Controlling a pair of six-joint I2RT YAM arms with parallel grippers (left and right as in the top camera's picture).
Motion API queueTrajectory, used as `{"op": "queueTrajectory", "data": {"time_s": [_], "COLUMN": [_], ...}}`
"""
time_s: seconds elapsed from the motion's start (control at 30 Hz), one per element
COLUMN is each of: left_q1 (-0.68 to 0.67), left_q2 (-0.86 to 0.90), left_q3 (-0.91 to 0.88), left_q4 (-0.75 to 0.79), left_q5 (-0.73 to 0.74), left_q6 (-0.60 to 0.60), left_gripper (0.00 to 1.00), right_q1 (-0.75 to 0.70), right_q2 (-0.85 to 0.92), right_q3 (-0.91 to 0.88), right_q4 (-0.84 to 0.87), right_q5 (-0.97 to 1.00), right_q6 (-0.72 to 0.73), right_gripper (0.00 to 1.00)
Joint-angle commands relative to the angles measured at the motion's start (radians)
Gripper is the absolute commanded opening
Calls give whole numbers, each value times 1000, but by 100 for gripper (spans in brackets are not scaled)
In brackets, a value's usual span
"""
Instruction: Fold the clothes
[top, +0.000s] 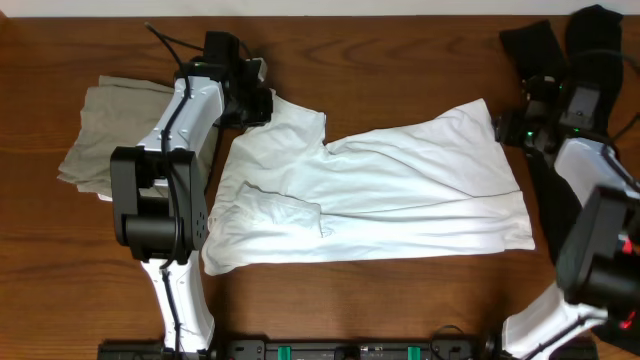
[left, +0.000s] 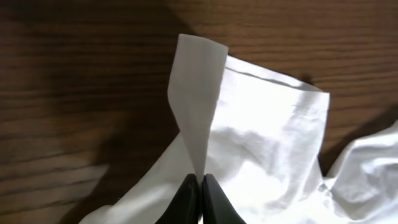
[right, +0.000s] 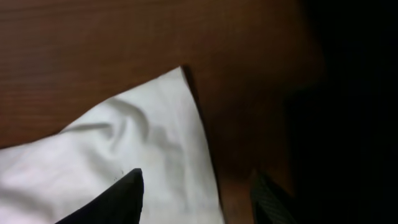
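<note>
Starting on the far left of the table (top: 400, 300), there's a grey-olive garment (top: 100, 135) lying in a flat, rough stack, partly under the left arm (top: 165, 200), which reaches up and across it. Follow that arm and you find the left gripper (top: 264, 104) sitting right on the upper left corner of the white T-shirt (top: 400, 190). The wrist view settles it: the left gripper (left: 201, 183) has its jaws pressed together on a pinch of the white T-shirt (left: 267, 143), and a narrow fold of cloth (left: 196, 93) stands up from the grip against the dark wood. Moving into the middle, the shirt lies spread wide across the table, wrinkled, with one sleeve toward the upper left and the other (top: 270, 215) folded in at the lower left. Its right edge runs down the table's right side, and up at the upper right corner sits the right gripper (top: 505, 128). From its wrist camera, the right gripper (right: 196, 199) has its fingers (right: 115, 199) clearly apart, one over the white cloth (right: 124, 143) and the other over bare wood, so they straddle the shirt's edge near the pointed corner without clamping it. Far right, at the top corner, a black garment (top: 545, 45) lies bunched behind the right arm.
</note>
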Motion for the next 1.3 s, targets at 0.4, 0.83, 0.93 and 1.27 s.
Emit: {"op": "queueTrajectory", "data": {"time_s": [0.4,0.83,0.93,1.27], "left_q1": [-35,-42,-42,-41], "left_q2": [-18,-18,-18,-18], "left_q3": [23,23,23,23], "left_q4": [-11,-7,-7,-8], "left_q5": [24,24,24,24], "left_q6": [-8,-8,-8,-8], "left_gripper": [6,6,6,6], "right_q1": [68,82,86,85], "right_q2": [156,241,264,261], "right_q3": [5,6,6,14], "right_q4": [280,344,354,367], "right_q5": [-48,-25,-25,-24], "right_q6": [10,30,48,109], "right_gripper": [65,64,58,1]}}
